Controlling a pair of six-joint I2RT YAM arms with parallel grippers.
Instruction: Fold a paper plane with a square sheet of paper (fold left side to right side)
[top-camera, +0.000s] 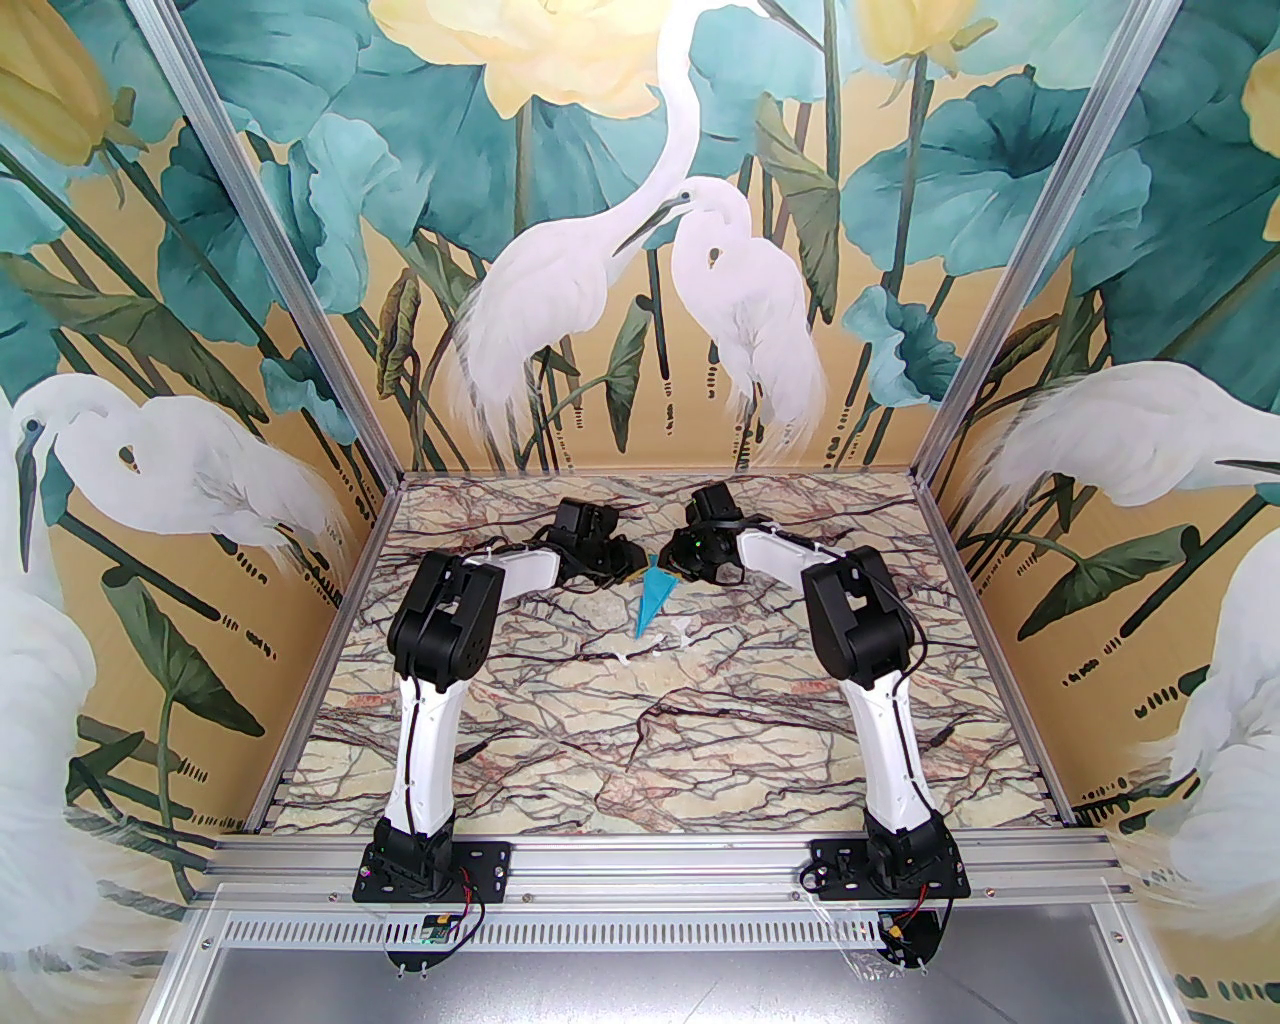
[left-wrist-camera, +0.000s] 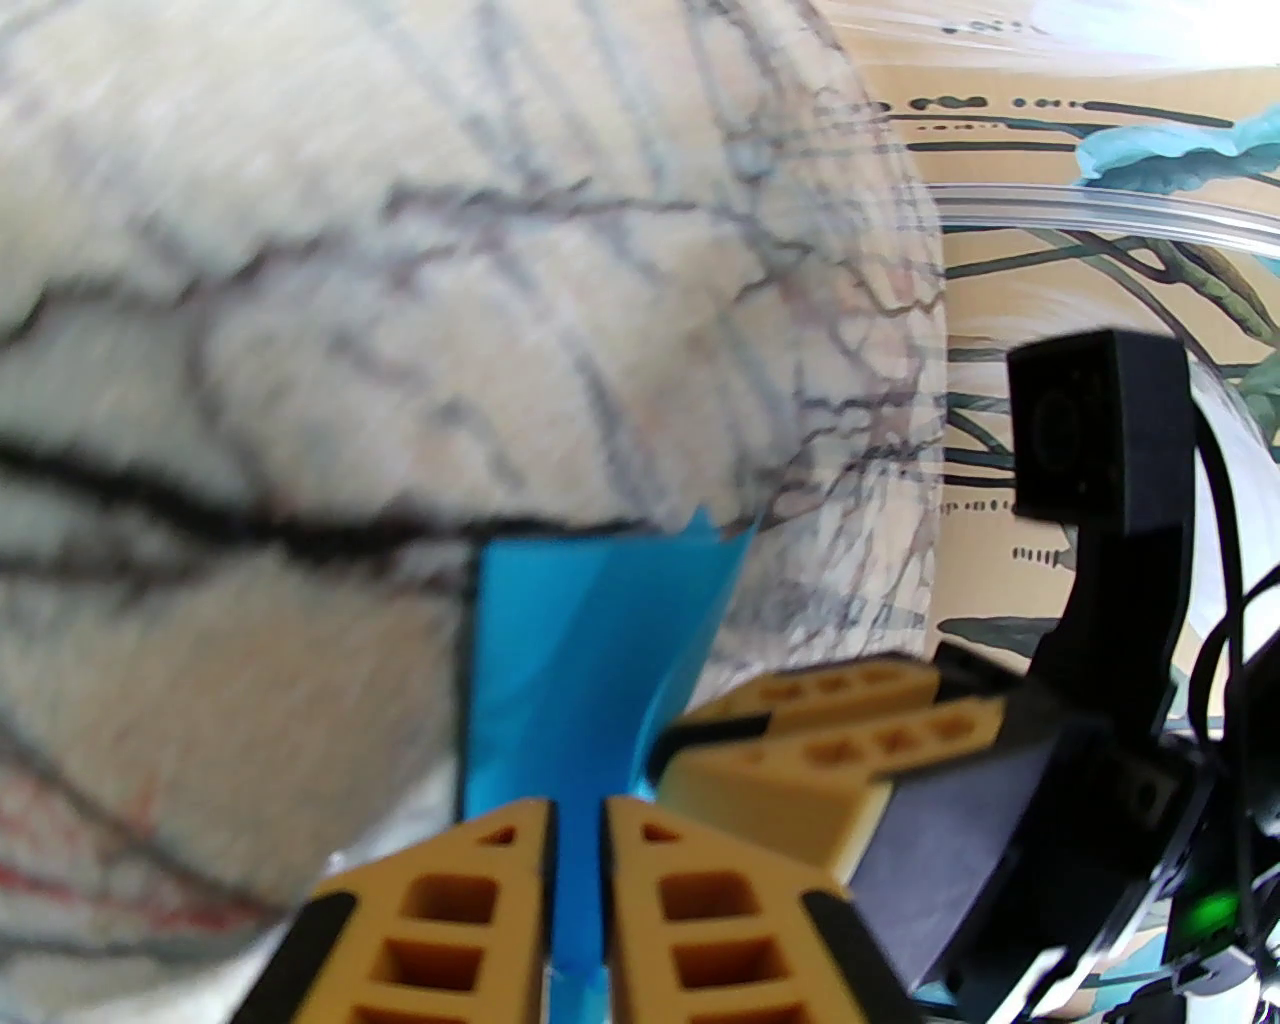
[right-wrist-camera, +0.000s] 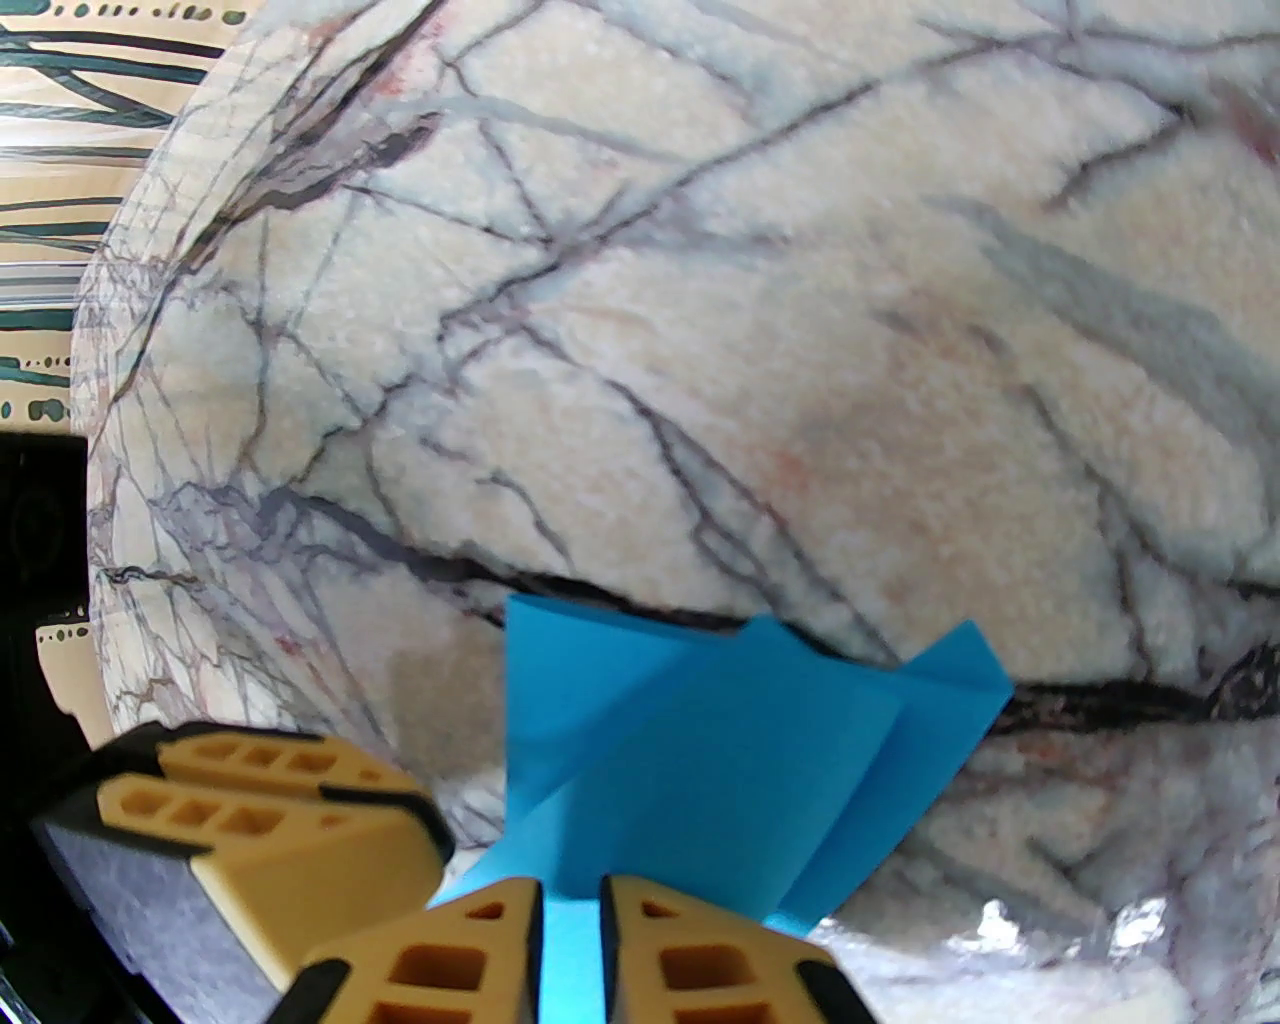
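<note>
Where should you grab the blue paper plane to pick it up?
Probably the wide, fanned tail of the paper plane, from the table's far side. Its thin point aims at the near edge, and the tail's raised folds give an edge to pinch.

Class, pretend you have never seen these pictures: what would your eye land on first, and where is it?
The bright cyan-blue paper plane stands out at the far middle of the veined marble table, pinched by the left hand and the right hand. Behind it loom large painted white egrets.
</note>
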